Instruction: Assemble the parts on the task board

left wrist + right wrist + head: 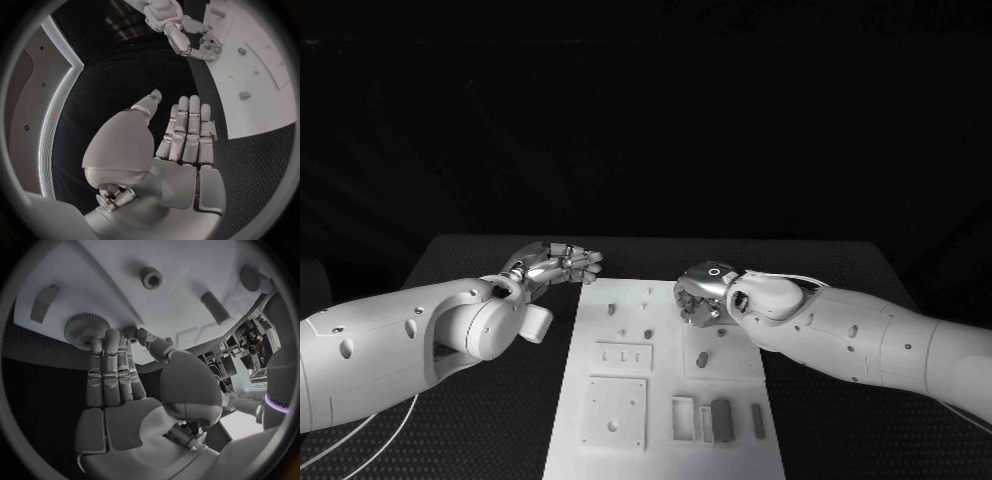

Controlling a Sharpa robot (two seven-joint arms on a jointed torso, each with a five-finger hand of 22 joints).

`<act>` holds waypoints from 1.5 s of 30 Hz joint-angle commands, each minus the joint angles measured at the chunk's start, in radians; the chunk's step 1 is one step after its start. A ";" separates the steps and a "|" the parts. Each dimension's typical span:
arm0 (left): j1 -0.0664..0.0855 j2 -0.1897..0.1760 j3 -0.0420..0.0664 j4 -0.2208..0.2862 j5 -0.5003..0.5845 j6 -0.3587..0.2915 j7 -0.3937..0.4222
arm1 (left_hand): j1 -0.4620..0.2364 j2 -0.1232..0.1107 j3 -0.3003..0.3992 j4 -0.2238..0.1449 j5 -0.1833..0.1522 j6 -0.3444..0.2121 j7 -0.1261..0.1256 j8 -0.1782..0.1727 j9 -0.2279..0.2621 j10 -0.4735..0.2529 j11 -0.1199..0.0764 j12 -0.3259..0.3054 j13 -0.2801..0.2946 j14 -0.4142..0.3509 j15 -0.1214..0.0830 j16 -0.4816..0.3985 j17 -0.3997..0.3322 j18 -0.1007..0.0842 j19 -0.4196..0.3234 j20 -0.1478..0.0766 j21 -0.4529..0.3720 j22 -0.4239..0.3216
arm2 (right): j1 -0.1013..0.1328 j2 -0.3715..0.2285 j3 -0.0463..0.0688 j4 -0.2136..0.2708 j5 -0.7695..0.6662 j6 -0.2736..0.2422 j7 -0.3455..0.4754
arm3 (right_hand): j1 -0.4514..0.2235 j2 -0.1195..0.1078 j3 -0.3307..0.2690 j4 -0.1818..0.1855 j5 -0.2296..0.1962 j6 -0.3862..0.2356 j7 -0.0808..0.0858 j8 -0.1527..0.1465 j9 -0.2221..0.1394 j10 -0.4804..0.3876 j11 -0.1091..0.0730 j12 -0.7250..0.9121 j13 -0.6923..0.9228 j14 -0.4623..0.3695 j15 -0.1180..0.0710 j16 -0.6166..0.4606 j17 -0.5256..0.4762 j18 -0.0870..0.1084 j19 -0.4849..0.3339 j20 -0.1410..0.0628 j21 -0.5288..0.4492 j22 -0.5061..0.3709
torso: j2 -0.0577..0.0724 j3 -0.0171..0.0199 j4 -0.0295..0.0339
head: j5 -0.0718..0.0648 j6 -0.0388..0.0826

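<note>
Both silver hands sit at the far half of the black table (473, 440), the nearer half of the white plate of the task board (589, 450) lying uncovered between the two white forearms. On that near stretch lie a square flat part with a hole (615, 412) at the left and a cluster of narrow upright block parts (708, 419) at the right, with bare black table on both sides of the board's long edges. Farther up, a small rectangular part with slots (623, 356) lies near the middle of the board. The right hand (701, 296) is over the board's right edge at its far half; in the right wrist view its fingers (111, 365) lie straight and side by side, their tips touching a round knurled knob part (84, 330) that stands on the board, while the thumb reaches toward it from the side. I cannot tell whether the knob is actually pinched. The left hand (557, 266) hovers off the board's far left corner over bare table, holding nothing; the left wrist view shows its fingers (187, 130) extended together, thumb apart.
</note>
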 commanded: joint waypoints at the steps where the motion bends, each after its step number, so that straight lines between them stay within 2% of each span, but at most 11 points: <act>1: 0.001 0.003 0.001 0.001 0.001 0.018 0.006 | -0.013 0.000 0.003 -0.004 0.006 0.001 0.006 -0.004 -0.001 0.002 0.005 -0.005 -0.002 0.006 0.004 -0.006 -0.001 -0.006 0.008 0.002 0.003 0.016 | -0.013 0.004 -0.008 0.002 -0.024 0.019 -0.006 | 0.021 0.007 0.017 0.000 -0.004 0.010 -0.001 0.007 0.003 0.011 -0.001 0.008 0.006 0.008 -0.005 0.007 0.007 0.007 0.006 -0.005 0.011 0.026 | 0.002 -0.0001 -0.0006 | -0.001 0.003; 10: 0.001 0.004 0.001 0.001 0.001 0.020 0.005 | -0.017 -0.001 0.002 -0.004 0.005 0.002 0.006 -0.005 -0.002 0.002 0.005 -0.007 -0.002 0.005 0.004 -0.007 -0.002 -0.006 0.009 0.002 0.004 0.016 | -0.013 0.009 -0.008 0.011 -0.048 -0.032 -0.022 | 0.048 0.008 0.070 0.001 -0.004 0.045 -0.015 0.024 0.020 0.049 -0.017 0.020 0.028 0.021 -0.019 0.038 0.035 0.007 0.021 -0.015 0.052 0.025 | 0.004 -0.0004 0.0000 | -0.001 0.010; 14: 0.001 0.003 0.001 0.001 0.001 0.019 0.005 | -0.018 -0.002 0.002 -0.004 0.005 0.002 0.006 -0.006 -0.002 0.002 0.005 -0.008 -0.002 0.005 0.004 -0.007 -0.002 -0.006 0.009 0.003 0.004 0.016 | -0.013 0.012 -0.008 0.013 -0.053 -0.039 -0.028 | 0.047 0.003 0.085 0.002 -0.005 0.061 -0.023 0.029 0.025 0.063 -0.024 0.023 0.038 0.025 -0.027 0.055 0.049 0.007 0.030 -0.022 0.074 0.025 | 0.006 0.0000 -0.0005 | 0.001 0.012; 20: 0.001 0.005 0.001 0.000 0.001 0.019 0.005 | -0.018 -0.002 0.003 -0.004 0.005 0.002 0.006 -0.006 -0.002 0.002 0.005 -0.008 -0.002 0.005 0.004 -0.007 -0.002 -0.005 0.009 0.003 0.004 0.016 | -0.009 0.012 -0.007 0.024 -0.072 -0.066 -0.048 | 0.044 0.001 0.091 0.002 -0.005 0.067 -0.025 0.030 0.027 0.068 -0.027 0.023 0.044 0.026 -0.030 0.065 0.056 0.007 0.032 -0.026 0.088 0.025 | 0.006 -0.0010 -0.0009 | 0.003 0.015; 21: 0.001 0.005 0.001 0.000 0.000 0.020 0.005 | -0.018 -0.002 0.003 -0.005 0.005 0.002 0.006 -0.006 -0.002 0.002 0.005 -0.008 -0.002 0.004 0.004 -0.007 -0.002 -0.005 0.009 0.003 0.004 0.016 | -0.007 0.012 -0.007 0.025 -0.073 -0.073 -0.051 | 0.044 0.000 0.092 0.002 -0.005 0.068 -0.026 0.030 0.027 0.069 -0.027 0.023 0.045 0.026 -0.030 0.066 0.057 0.007 0.032 -0.026 0.090 0.025 | 0.006 -0.0013 -0.0002 | 0.010 0.017; 24: 0.001 0.005 0.001 0.000 0.000 0.019 0.005 | -0.018 -0.002 0.003 -0.005 0.005 0.002 0.006 -0.007 -0.002 0.002 0.005 -0.009 -0.002 0.004 0.004 -0.008 -0.003 -0.005 0.009 0.003 0.004 0.016 | -0.003 0.016 -0.007 0.029 -0.083 -0.085 -0.065 | 0.044 -0.003 0.094 0.001 -0.005 0.070 -0.027 0.030 0.028 0.071 -0.028 0.023 0.046 0.026 -0.031 0.069 0.059 0.007 0.033 -0.028 0.094 0.025 | 0.006 -0.0021 0.0009 | 0.013 0.021; 28: 0.001 0.006 0.001 -0.003 0.000 0.016 0.006 | -0.019 -0.003 0.003 -0.005 0.005 0.002 0.006 -0.007 -0.002 0.002 0.005 -0.010 -0.003 0.003 0.005 -0.008 -0.003 -0.005 0.008 0.003 0.003 0.016 | 0.005 0.026 -0.007 0.027 -0.101 -0.086 -0.090 | 0.044 -0.003 0.095 0.002 -0.005 0.073 -0.028 0.031 0.029 0.072 -0.029 0.023 0.048 0.026 -0.032 0.072 0.062 0.007 0.033 -0.029 0.099 0.025 | 0.007 0.0001 -0.0010 | 0.012 0.027; 31: 0.001 0.008 0.001 -0.005 0.000 0.016 0.006 | -0.019 -0.003 0.003 -0.006 0.005 0.002 0.006 -0.008 -0.003 0.002 0.005 -0.010 -0.003 0.003 0.005 -0.008 -0.003 -0.005 0.008 0.003 0.003 0.016 | 0.008 0.033 -0.007 0.023 -0.107 -0.108 -0.103 | 0.043 -0.004 0.095 0.002 -0.005 0.073 -0.028 0.031 0.030 0.073 -0.029 0.023 0.049 0.026 -0.032 0.073 0.063 0.007 0.034 -0.030 0.102 0.025 | 0.008 -0.0004 -0.0002 | 0.022 0.032; 37: 0.001 0.018 0.001 -0.010 0.001 0.021 0.007 | -0.019 -0.002 0.004 -0.006 0.005 0.003 0.006 -0.008 -0.003 0.002 0.006 -0.011 -0.003 0.003 0.005 -0.009 -0.003 -0.005 0.008 0.003 0.003 0.016 | 0.014 0.046 -0.006 0.017 -0.110 -0.169 -0.123 | 0.043 -0.006 0.097 0.001 -0.005 0.076 -0.029 0.031 0.031 0.076 -0.031 0.023 0.052 0.026 -0.034 0.078 0.066 0.007 0.035 -0.032 0.109 0.025 | 0.009 -0.0023 0.0023 | 0.021 0.041; 40: 0.001 0.020 0.001 -0.012 0.001 0.021 0.008 | -0.019 -0.002 0.004 -0.006 0.005 0.003 0.006 -0.008 -0.003 0.002 0.006 -0.011 -0.003 0.002 0.005 -0.009 -0.004 -0.005 0.008 0.003 0.003 0.016 | 0.017 0.058 -0.006 0.013 -0.113 -0.190 -0.128 | 0.044 -0.008 0.100 0.001 -0.005 0.077 -0.030 0.031 0.031 0.076 -0.031 0.023 0.053 0.026 -0.034 0.080 0.067 0.007 0.035 -0.033 0.113 0.025 | 0.009 -0.0035 0.0034 | 0.021 0.041; 45: 0.001 0.025 0.001 -0.016 0.001 0.020 0.008 | -0.020 -0.001 0.004 -0.006 0.005 0.003 0.006 -0.009 -0.003 0.003 0.006 -0.011 -0.003 0.002 0.005 -0.009 -0.004 -0.004 0.008 0.003 0.003 0.016 | 0.020 0.074 -0.006 0.002 -0.112 -0.205 -0.134 | 0.045 -0.012 0.104 0.002 -0.005 0.079 -0.030 0.031 0.032 0.078 -0.032 0.022 0.055 0.026 -0.035 0.082 0.069 0.007 0.035 -0.034 0.118 0.024 | 0.010 -0.0022 0.0032 | 0.021 0.041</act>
